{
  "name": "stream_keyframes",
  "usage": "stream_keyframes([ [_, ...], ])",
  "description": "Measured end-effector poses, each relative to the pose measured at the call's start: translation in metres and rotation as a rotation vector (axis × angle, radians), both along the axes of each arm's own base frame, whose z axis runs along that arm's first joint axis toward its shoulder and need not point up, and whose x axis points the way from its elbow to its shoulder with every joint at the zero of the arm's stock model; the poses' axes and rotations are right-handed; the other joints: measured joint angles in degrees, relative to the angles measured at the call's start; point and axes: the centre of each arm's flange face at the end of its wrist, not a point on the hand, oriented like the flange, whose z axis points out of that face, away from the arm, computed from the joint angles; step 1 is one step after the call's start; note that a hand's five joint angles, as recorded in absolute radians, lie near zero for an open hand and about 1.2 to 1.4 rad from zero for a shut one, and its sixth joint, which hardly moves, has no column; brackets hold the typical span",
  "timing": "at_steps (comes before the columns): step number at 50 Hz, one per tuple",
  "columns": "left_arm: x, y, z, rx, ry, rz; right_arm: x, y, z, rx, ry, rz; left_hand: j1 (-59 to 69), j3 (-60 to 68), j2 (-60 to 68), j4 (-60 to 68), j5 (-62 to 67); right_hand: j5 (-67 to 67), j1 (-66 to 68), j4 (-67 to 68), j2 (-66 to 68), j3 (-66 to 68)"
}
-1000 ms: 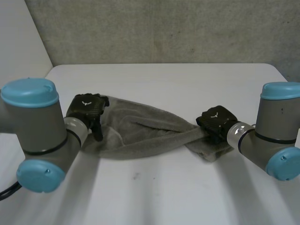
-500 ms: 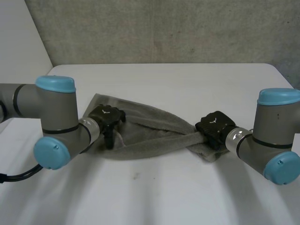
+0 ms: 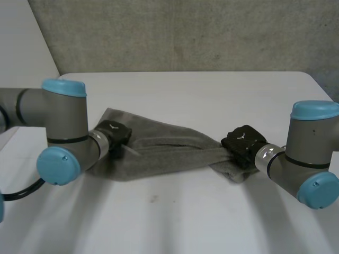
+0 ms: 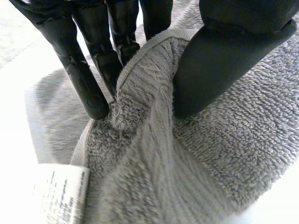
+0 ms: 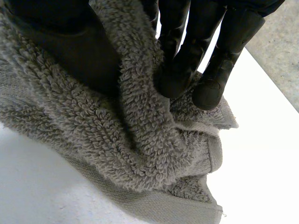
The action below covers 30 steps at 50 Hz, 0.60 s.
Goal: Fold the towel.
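A grey towel [image 3: 169, 152] lies bunched in a long band across the middle of the white table [image 3: 185, 95]. My left hand [image 3: 113, 135] is on the towel's left end. In the left wrist view its thumb [image 4: 219, 60] and fingers [image 4: 88, 79] pinch a raised ridge of towel [image 4: 149, 107] between them. My right hand [image 3: 241, 143] is at the towel's right end. In the right wrist view a thick fold of towel [image 5: 140, 116] is pinched between its thumb [image 5: 70, 51] and fingers [image 5: 187, 65].
A white label [image 4: 56, 196] sticks out from the towel's edge below my left hand's fingers. A grey wall [image 3: 185, 32] stands behind the table's far edge. Bare table lies in front of and beyond the towel.
My left hand has come down onto the towel's left end and its fingers have closed on a ridge of cloth. The right hand has kept its grip and place.
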Motion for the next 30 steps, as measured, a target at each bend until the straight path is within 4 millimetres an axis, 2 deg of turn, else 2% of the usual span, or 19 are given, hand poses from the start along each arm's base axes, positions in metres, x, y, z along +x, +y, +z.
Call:
stream_keyframes([
  [4, 0.007, 0.003, 0.019, -0.047, -0.002, 0.045, -0.001, -0.001, 0.002, -0.003, -0.003, -0.006, 0.3, 0.6, 0.6, 0.6, 0.5, -0.3, -0.2, -1.0, -0.1, -0.8],
  [7, 0.011, 0.008, 0.034, -0.092, 0.008, 0.071, -0.002, -0.002, 0.004, -0.005, -0.008, -0.013, 0.6, 0.8, 0.8, 0.8, 0.8, -6.7, -6.5, -8.1, -6.8, -7.8],
  [8, 0.014, 0.011, 0.043, -0.118, 0.017, 0.082, -0.003, -0.002, 0.006, -0.004, -0.011, -0.018, 1.0, 0.8, 0.8, 0.8, 1.0, -16.9, -16.3, -18.2, -16.7, -18.1],
  [12, 0.019, 0.017, 0.056, -0.162, 0.037, 0.096, -0.005, -0.002, 0.009, -0.003, -0.018, -0.025, 1.0, 0.9, 0.9, 0.8, 1.0, -25.0, -24.4, -25.6, -23.3, -24.8],
  [14, 0.024, 0.022, 0.062, -0.189, 0.050, 0.103, -0.006, -0.001, 0.011, 0.003, -0.020, -0.029, 1.0, 0.9, 0.9, 0.9, 1.0, -36.0, -36.1, -35.9, -34.2, -34.7],
  [15, 0.026, 0.026, 0.064, -0.198, 0.054, 0.105, -0.008, 0.000, 0.013, 0.007, -0.023, -0.033, 1.0, 0.9, 0.9, 0.9, 1.0, -44.9, -43.7, -45.1, -42.2, -44.0],
  [17, 0.033, 0.037, 0.067, -0.225, 0.067, 0.110, -0.012, 0.003, 0.019, 0.027, -0.035, -0.045, 1.1, 1.0, 0.9, 0.9, 1.0, -51.8, -51.1, -52.6, -50.2, -52.1],
  [22, 0.044, 0.059, 0.069, -0.252, 0.079, 0.112, -0.021, 0.007, 0.033, 0.072, -0.078, -0.075, 1.3, 1.0, 0.9, 0.9, 1.0, -53.8, -51.6, -53.8, -50.7, -53.0],
  [26, 0.053, 0.081, 0.069, -0.255, 0.080, 0.110, -0.036, 0.004, 0.052, 0.131, -0.165, -0.111, 1.3, 1.0, 0.9, 0.9, 1.2, -53.8, -51.6, -53.8, -50.7, -53.0],
  [30, 0.059, 0.094, 0.070, -0.254, 0.080, 0.109, -0.049, 0.000, 0.065, 0.165, -0.221, -0.131, 1.3, 1.0, 0.9, 1.0, 1.3, -53.9, -51.6, -53.8, -50.7, -53.0],
])
